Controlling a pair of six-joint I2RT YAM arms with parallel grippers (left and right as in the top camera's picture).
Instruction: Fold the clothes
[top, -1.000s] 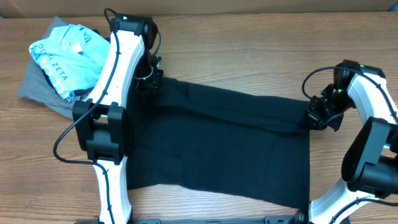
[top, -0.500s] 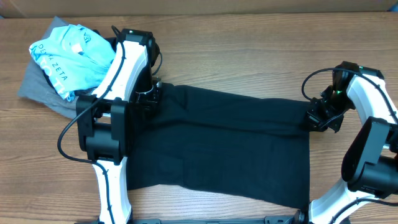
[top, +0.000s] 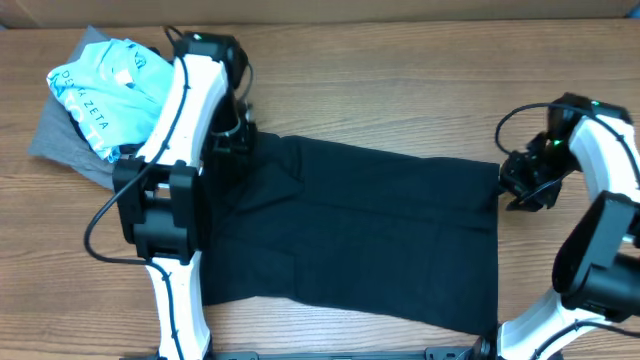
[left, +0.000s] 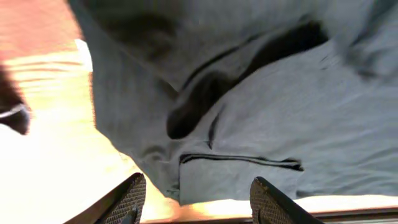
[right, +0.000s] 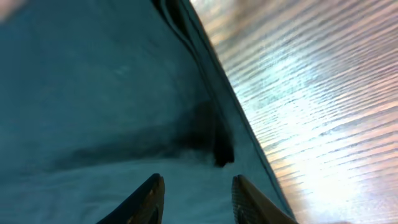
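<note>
**Both claws open at the black T-shirt's far edge**

The black T-shirt (top: 360, 230) lies spread across the middle of the wooden table (top: 400, 80). It forms a broad dark shape with its long side running left to right. Soft creases run along its far part.

The left gripper (left: 197, 180) sits at the shirt's far left corner. In the wrist view its two fingers (left: 132, 196) stand well apart with nothing between them — open, gripping no cloth. Rumpled fabric lies below the fingers, and a stitched hem (left: 242, 160) runs across just beyond the tips. Bright bare table shows to the left of the cloth.

The right gripper (right: 199, 178) is at the shirt's right edge, toward the far corner. Its fingers are also parted and hold nothing. Under them the cloth lies flat, and the shirt's edge (right: 211, 106) runs diagonally with bare wood grain to its right. From overhead this claw sits just beside the fabric's edge.

At the far left of the table the light blue lettered tee (top: 100, 85) is bunched on top of the grey garment (top: 55, 140). The left arm crosses in front of the gap, so whether this pile touches the black shirt cannot be told.
</note>
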